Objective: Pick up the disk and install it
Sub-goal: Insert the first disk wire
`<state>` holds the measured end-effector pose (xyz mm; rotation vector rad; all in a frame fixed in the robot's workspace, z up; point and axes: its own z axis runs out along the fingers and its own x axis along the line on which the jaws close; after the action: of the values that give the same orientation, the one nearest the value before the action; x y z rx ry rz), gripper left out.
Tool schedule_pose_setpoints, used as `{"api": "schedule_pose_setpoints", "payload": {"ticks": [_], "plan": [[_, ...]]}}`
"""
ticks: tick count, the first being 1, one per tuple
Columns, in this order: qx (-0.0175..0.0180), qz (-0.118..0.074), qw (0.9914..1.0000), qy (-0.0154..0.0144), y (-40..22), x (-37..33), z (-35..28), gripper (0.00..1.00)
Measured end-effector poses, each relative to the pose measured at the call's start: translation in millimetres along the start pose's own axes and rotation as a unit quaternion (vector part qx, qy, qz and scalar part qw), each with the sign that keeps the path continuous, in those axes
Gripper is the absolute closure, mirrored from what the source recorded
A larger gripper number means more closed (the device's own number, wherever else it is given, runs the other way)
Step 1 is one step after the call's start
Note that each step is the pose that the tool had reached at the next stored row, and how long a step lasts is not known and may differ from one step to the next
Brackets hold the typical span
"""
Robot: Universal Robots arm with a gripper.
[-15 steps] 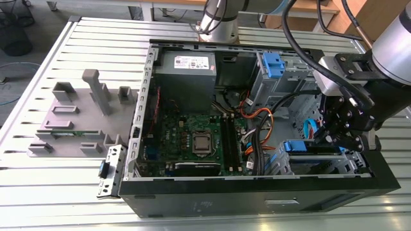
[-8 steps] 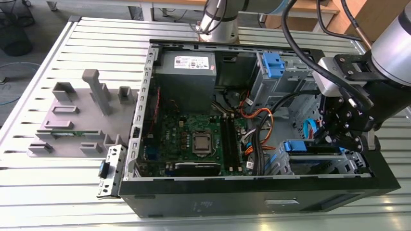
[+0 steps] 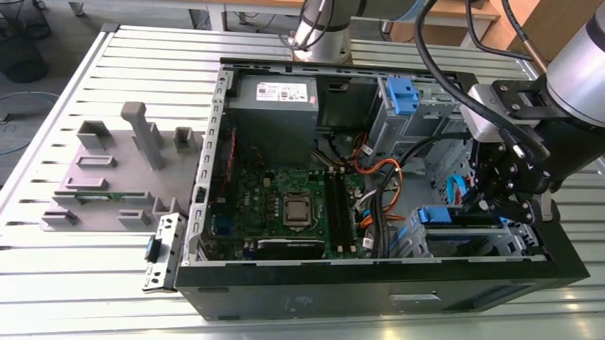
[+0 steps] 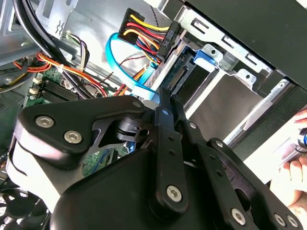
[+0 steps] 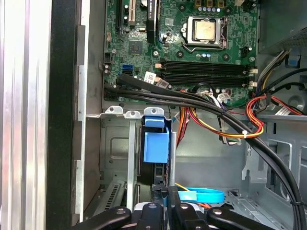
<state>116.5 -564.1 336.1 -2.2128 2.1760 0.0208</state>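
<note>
One claw (image 3: 506, 205) hangs inside the open computer case (image 3: 378, 283), its fingers (image 5: 158, 215) pressed together just above the disk (image 5: 156, 148). The one disk stands edge-up in its bay at the case's corner. Two blue handles show in the exterior view; one circuit board (image 3: 283, 205) covers part of the case floor.

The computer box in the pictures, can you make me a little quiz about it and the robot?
1. True or false: the computer case is open, so the green motherboard shows.
2. The plastic frame on the disk is: A red, B blue, C yellow.
3. Fill in: in the exterior view, the gripper is at that view's ____ end of the case (left or right).
Key: 1 true; 2 B; 3 right.
</note>
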Motion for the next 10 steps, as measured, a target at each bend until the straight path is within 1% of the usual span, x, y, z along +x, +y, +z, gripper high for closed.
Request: {"api": "schedule_pose_setpoints", "payload": {"ticks": [4, 10], "plan": [[0.0000, 0.000, 1.00000, 0.0001, 0.0, 0.0, -0.5, 0.84], [0.0003, 0.000, 1.00000, 0.0001, 0.0, 0.2, 0.4, 0.84]]}}
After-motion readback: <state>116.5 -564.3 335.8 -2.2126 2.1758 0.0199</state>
